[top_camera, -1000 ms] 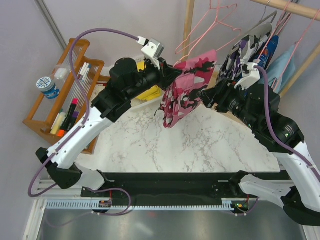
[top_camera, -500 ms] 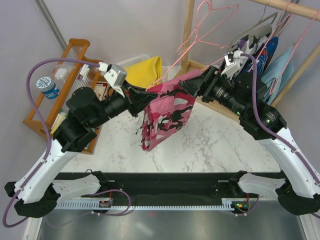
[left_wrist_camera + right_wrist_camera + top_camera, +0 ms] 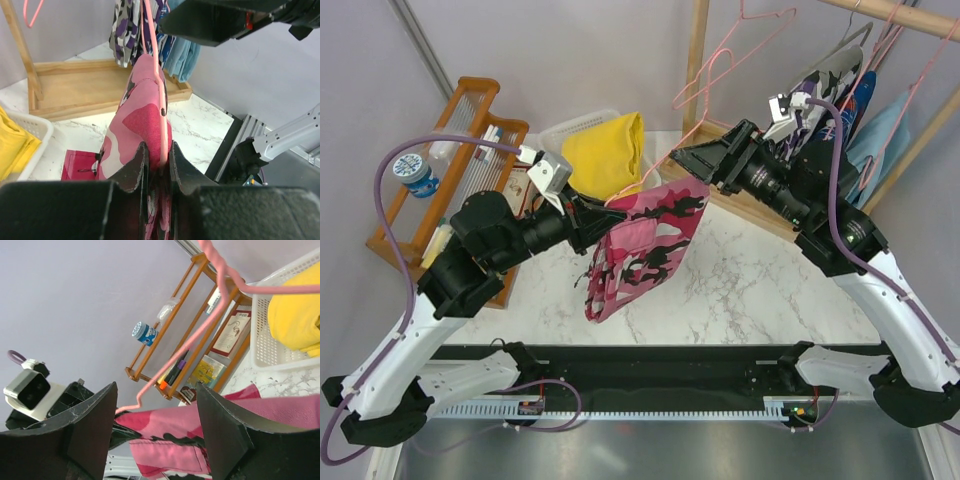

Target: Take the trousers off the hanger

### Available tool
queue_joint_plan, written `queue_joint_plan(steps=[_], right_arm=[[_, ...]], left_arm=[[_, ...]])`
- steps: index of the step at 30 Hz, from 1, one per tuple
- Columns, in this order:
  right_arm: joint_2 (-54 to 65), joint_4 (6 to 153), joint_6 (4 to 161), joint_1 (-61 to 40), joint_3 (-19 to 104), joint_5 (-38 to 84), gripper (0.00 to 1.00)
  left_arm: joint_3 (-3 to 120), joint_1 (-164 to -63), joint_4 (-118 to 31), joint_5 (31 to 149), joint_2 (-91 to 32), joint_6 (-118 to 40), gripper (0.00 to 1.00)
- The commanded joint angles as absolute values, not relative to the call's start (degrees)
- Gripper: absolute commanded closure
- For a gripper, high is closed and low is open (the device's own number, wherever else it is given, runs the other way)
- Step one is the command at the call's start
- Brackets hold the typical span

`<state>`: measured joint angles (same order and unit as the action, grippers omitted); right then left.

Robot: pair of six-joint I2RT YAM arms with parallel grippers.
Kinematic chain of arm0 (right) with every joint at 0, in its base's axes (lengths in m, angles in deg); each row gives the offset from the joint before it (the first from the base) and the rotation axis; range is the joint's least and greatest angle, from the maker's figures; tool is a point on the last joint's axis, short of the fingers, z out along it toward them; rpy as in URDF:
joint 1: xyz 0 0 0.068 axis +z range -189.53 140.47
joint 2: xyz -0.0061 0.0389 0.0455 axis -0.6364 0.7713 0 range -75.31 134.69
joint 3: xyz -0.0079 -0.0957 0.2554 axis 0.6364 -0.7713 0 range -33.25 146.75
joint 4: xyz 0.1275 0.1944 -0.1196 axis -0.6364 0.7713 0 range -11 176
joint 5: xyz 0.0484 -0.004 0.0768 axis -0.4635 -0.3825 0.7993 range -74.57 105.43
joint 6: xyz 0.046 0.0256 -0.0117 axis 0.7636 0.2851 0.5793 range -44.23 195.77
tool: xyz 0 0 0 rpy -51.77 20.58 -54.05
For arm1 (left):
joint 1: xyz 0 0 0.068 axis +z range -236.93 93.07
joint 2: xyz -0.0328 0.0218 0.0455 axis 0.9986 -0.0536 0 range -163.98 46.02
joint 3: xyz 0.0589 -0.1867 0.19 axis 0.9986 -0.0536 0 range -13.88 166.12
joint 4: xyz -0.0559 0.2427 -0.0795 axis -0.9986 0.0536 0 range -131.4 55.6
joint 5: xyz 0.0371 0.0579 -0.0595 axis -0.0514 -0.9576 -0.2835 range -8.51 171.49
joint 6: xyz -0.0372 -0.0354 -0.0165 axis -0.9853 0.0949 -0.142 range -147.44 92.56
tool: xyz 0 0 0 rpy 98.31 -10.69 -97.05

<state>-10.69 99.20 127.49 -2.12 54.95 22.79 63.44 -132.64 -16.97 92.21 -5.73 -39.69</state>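
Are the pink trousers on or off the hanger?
On: the pink trousers drape over the pink hanger, pinched together by the left gripper.

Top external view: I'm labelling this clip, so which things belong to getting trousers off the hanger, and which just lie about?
Job: pink camouflage trousers, pink hanger, yellow trousers, left claw, right claw.
Lying about: white basket, wooden rack, blue-lidded jar, purple-white camouflage garment, light blue garment.
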Motion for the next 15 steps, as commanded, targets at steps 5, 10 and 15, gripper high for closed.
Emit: queue_joint_plan(steps=[5, 10, 15], right_arm=[[-7.4, 93.2, 129.1, -1.8, 54.5, 23.4, 0.33], [-6.4, 91.7, 129.7, -1.7, 53.8, 21.6, 0.39], [-5.3, 91.9, 130.1, -1.6, 54.4, 19.7, 0.49]], left_arm=[[63.5, -132.5, -26.9, 95.1, -2.8, -42.3, 0.98], [63.3, -132.5, -27.1, 96.2, -2.8, -41.9, 0.98], [61.6, -132.5, -27.0, 96.2, -2.3, -41.2, 0.98]])
